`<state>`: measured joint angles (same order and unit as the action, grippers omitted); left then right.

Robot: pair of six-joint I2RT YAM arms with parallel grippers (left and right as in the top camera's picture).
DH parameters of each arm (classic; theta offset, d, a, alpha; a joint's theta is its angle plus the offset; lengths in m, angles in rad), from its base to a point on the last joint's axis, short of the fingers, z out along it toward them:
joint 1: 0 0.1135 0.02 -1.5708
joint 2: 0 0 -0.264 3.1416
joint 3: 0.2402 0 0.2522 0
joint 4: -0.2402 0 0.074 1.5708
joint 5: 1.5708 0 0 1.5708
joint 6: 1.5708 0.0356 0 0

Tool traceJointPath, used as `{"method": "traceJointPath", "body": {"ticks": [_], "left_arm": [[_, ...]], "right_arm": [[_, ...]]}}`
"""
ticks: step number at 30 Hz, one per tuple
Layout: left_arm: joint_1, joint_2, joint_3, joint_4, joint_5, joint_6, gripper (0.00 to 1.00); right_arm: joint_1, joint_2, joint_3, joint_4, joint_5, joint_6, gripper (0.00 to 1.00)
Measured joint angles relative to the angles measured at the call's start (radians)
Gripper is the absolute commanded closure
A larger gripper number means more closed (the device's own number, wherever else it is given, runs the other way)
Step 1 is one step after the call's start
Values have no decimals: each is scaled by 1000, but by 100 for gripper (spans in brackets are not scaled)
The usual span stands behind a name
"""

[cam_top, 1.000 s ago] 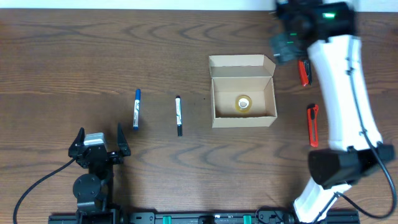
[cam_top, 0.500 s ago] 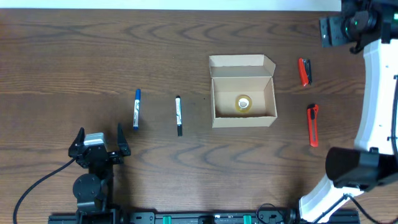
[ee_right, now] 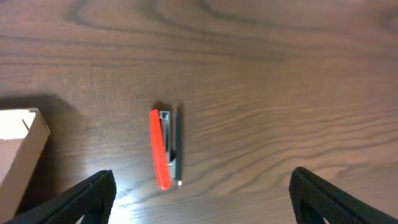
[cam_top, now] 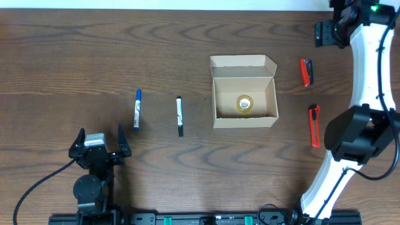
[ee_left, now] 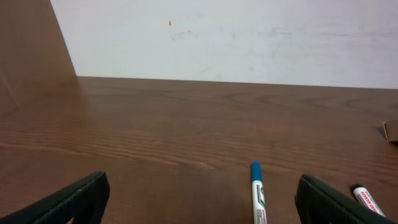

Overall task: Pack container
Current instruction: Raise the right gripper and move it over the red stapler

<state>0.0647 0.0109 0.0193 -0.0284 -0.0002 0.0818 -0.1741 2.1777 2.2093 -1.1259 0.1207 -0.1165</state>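
The container (cam_top: 244, 92) is an open tan cardboard box at mid-table with its lid flap folded back; a roll of tape (cam_top: 244, 104) lies inside. Its corner shows in the right wrist view (ee_right: 22, 146). A blue marker (cam_top: 137, 109) and a black marker (cam_top: 179, 115) lie to its left; both show in the left wrist view, blue (ee_left: 257, 194) and black (ee_left: 370, 200). A red stapler (cam_top: 305, 71) and a red box cutter (cam_top: 314, 125) lie to its right. My right gripper (cam_top: 330, 31) is open above the stapler (ee_right: 165, 149). My left gripper (cam_top: 100, 149) is open and empty near the front edge.
A white wall (ee_left: 236, 37) stands past the far table edge. The right arm's white links (cam_top: 365, 81) run along the right side of the table down to its base.
My right arm has swung from above the box's right rear corner to the far right corner of the table. The left arm and all objects have not moved.
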Motion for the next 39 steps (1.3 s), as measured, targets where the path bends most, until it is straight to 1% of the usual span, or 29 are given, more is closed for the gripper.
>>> {"method": "traceJointPath", "body": {"ticks": [4, 8, 12, 16, 21, 33, 39], "left_arm": [[0, 0, 0, 0, 0, 0, 5], [0, 0, 0, 0, 0, 0, 5], [0, 0, 0, 0, 0, 0, 5], [0, 0, 0, 0, 0, 0, 5], [0, 0, 0, 0, 0, 0, 5], [0, 0, 0, 0, 0, 0, 5], [0, 0, 0, 0, 0, 0, 5]], "right_arm": [[0, 30, 0, -17, 2, 100, 13], [0, 55, 0, -16, -4, 132, 12], [0, 89, 0, -15, -42, 97, 13], [0, 147, 0, -31, -88, 14, 16], [-10, 195, 0, -35, -142, -57, 17], [-90, 195, 0, -55, -185, -88, 16], [-89, 195, -2, -50, -194, -88, 16]]}}
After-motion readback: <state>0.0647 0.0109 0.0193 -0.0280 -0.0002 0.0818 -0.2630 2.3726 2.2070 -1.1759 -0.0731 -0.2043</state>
